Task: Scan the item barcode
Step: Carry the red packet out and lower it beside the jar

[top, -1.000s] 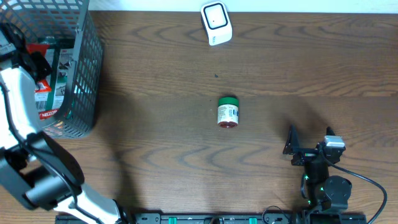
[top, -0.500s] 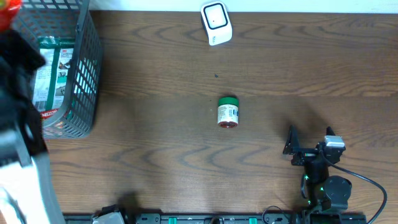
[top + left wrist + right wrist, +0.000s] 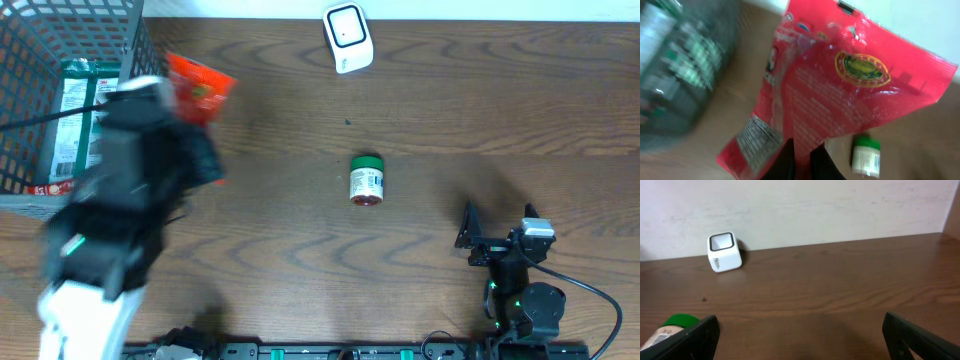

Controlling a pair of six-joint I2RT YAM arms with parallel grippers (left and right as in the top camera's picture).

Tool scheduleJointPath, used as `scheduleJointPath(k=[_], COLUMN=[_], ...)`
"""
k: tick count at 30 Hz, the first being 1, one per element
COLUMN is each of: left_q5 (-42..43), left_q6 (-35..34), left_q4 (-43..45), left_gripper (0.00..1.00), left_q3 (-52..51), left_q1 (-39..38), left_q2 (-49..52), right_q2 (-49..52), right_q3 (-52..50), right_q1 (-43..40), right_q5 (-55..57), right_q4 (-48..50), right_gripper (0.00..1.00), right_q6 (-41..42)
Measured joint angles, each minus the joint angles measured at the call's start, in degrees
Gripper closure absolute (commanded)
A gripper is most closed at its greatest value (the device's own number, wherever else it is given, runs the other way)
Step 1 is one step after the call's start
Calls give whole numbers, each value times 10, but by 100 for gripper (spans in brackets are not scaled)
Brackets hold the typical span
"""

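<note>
The red snack packet (image 3: 198, 88) is pinched at its lower edge by the closed left gripper (image 3: 804, 156), at ten o'clock from the green-lidded jar (image 3: 366, 180). The wire basket (image 3: 70, 25) is at the packet's nine o'clock, and the white scanner (image 3: 348, 38) is at the jar's twelve. The right gripper (image 3: 498, 226) is spread wide and holds nothing.

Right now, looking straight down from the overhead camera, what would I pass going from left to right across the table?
wire basket → red snack bag → green-lidded jar → right gripper
</note>
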Motion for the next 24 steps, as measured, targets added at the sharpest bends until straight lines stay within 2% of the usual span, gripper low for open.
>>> scheduleJointPath(k=[2,7,14,21,22,23,24], left_q5=[-9,-18,-26,-26,-27,-28,-28], left_q6=[-37,-91,-124,-137,-137,-137,-139], left_q4=[24,73,169,222,227,233,236], left_gripper=[93,93,93,93,88,77,53], left_q3=[-56,-116,-121,-121,-121,-121,-121], left_q1=[-47,-106,-159,-186,-187,-187,-187], left_q2=[52,165,314,389,392,396,398], right_q2=[0,0,0,0,0,0,0], right_q3=[0,0,0,0,0,0,0], right_q1=[0,0,0,0,0,0,0], right_q5=[0,0,0,0,0,0,0], right_q4=[0,0,0,0,0,0,0], right_gripper=[1,1,1,1,1,1,1], right_q6=[0,0,0,0,0,0,0])
